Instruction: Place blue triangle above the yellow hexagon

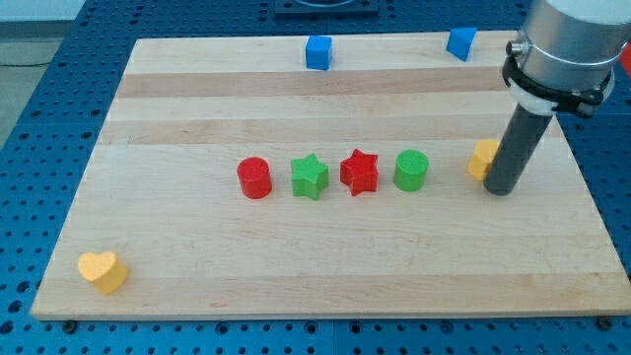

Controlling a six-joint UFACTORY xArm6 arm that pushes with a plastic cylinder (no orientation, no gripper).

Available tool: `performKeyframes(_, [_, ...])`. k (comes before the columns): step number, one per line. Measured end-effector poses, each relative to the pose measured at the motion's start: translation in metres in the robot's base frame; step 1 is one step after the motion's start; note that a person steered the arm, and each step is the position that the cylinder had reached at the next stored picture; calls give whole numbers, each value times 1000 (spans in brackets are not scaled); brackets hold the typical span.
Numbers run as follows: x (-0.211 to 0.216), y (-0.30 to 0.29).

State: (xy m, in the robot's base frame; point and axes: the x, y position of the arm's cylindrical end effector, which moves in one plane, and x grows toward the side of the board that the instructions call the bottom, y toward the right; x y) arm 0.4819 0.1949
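Observation:
The blue triangle (460, 43) sits near the board's top edge, toward the view's right. The yellow hexagon (482, 159) lies at the right side of the board, well below the triangle. My tip (501, 190) rests on the board right beside the hexagon, on its right side, and the rod hides the hexagon's right edge. I cannot tell whether the tip touches it.
A blue cube (317, 51) sits at the top middle. A row across the board's middle holds a red cylinder (254, 178), a green star (310, 177), a red star (360, 173) and a green cylinder (411, 170). A yellow heart (104, 271) lies at the bottom left corner.

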Motion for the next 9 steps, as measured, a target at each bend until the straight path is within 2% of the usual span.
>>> performKeyframes(1, [-1,44])
performKeyframes(2, [-33,73])
performKeyframes(5, [-234,78])
performKeyframes(6, [-288,61])
performKeyframes(7, [-291,31])
performKeyframes(9, [-241,12])
